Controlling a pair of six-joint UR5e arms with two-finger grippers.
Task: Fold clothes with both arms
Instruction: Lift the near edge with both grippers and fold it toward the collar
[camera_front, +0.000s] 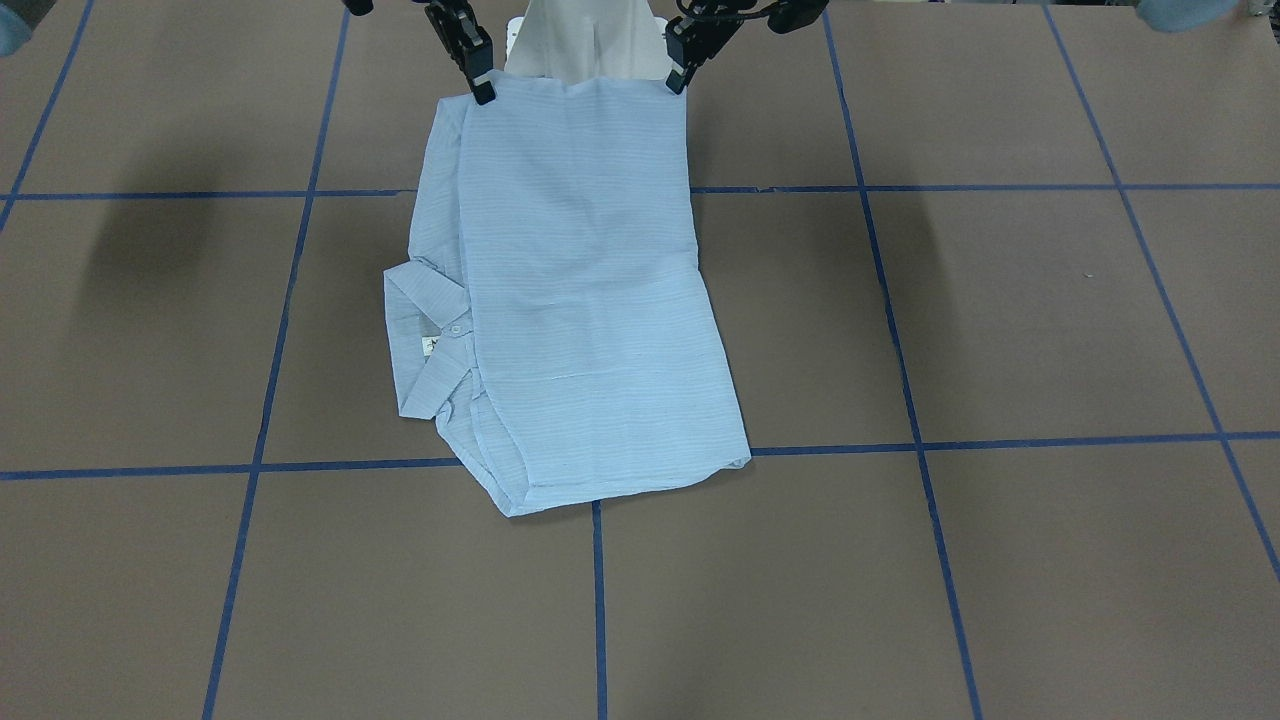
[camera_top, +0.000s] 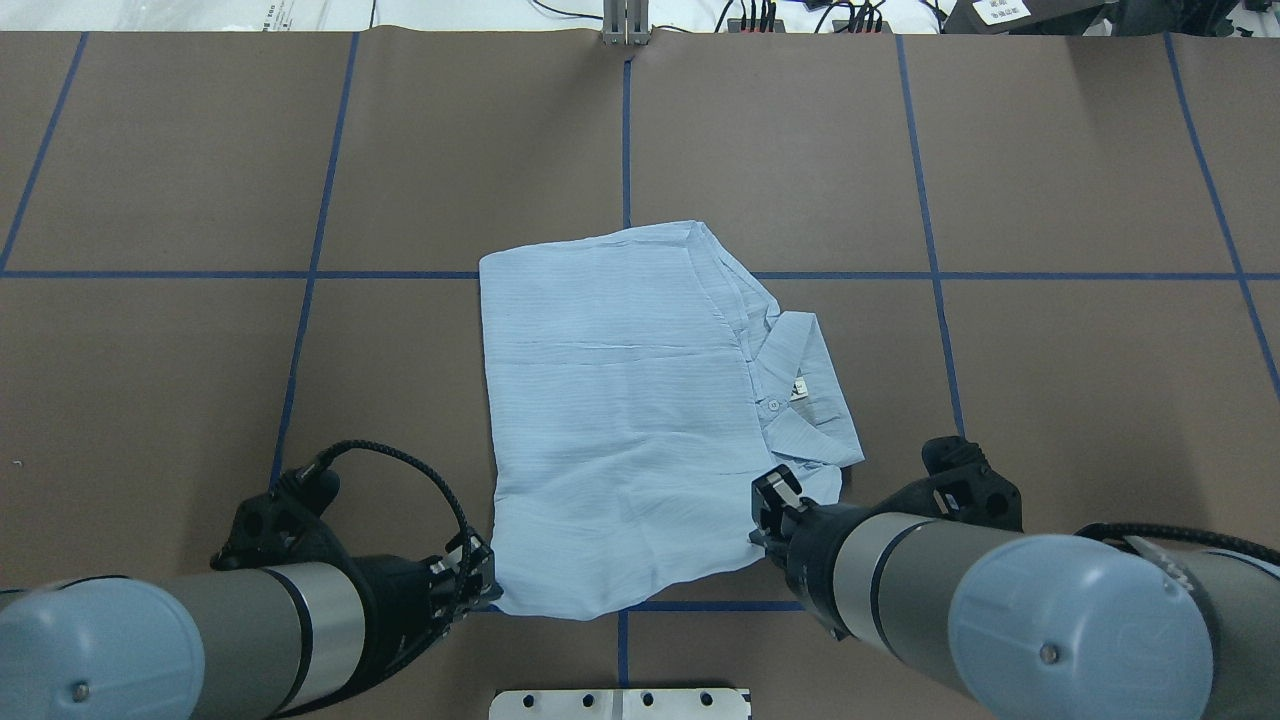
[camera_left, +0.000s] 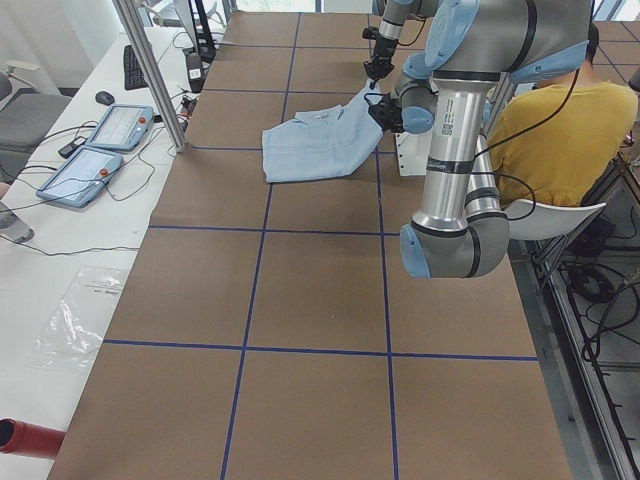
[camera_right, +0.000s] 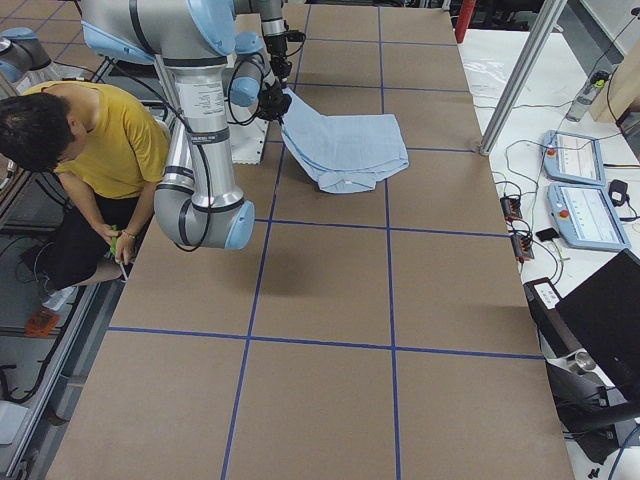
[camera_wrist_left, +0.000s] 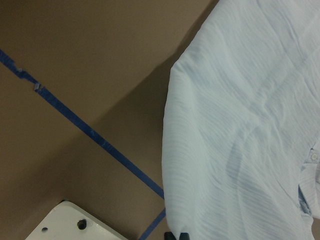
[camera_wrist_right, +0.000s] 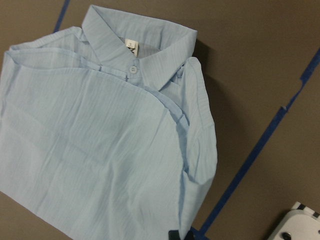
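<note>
The folded blue shirt (camera_top: 620, 430) lies mid-counter (camera_top: 200, 400), its collar (camera_top: 800, 380) on the right arm's side. Along the shirt's robot-side edge, the left arm (camera_top: 300, 620) has its jaws clamped on one corner and the right arm (camera_top: 900, 570) on the other, lifting that hem. The white base plate (camera_top: 620, 703) sits just past that edge.

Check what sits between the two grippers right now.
Only the shirt: its edge nearest the robot spans from the left gripper to the right gripper, each at a corner. Clearest in the front-facing view.
</note>
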